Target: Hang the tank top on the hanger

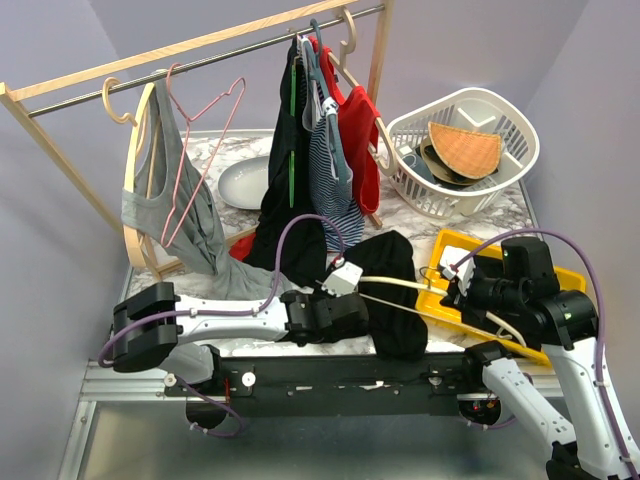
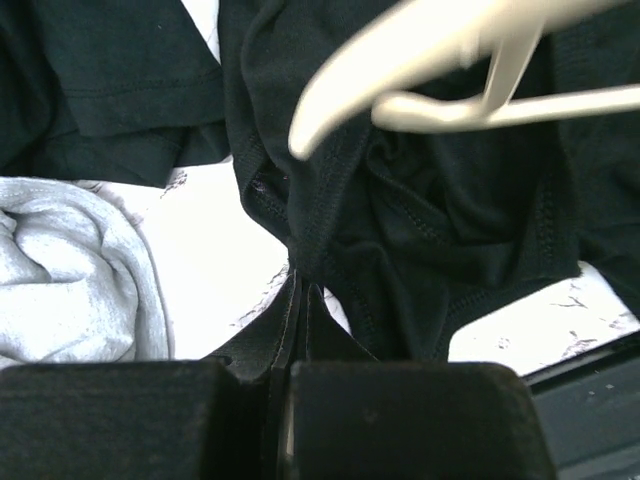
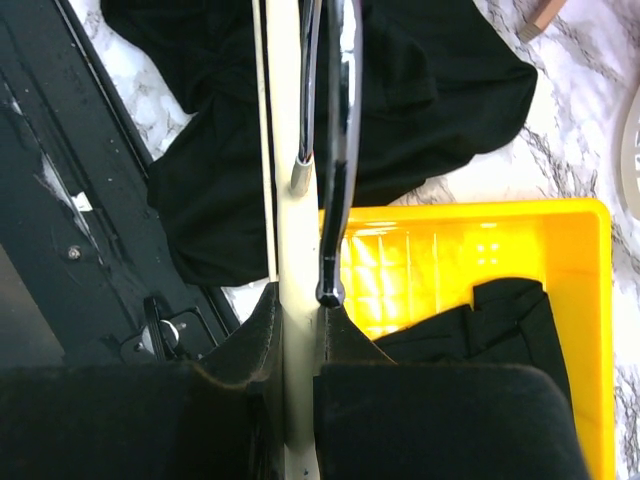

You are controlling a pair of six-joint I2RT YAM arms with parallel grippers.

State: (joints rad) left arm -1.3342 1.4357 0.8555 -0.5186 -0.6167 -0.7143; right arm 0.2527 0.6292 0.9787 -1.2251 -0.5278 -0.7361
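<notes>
Tank top point(image 2: 450, 220) in left claw point(image 2: 297, 298)

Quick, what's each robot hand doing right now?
Left hand: closed, pinching the tank top.
Right hand: closed, holding the hanger.

The left gripper point(image 2: 298, 298) pinches a fold of the tank top point(image 2: 430, 230), under the hanger point(image 2: 400, 60), beside grey cloth point(image 2: 70, 270).

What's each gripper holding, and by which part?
Left gripper pinches an edge fold of the limp black tank top; right gripper clamps the cream wooden hanger beside its metal hook.
</notes>
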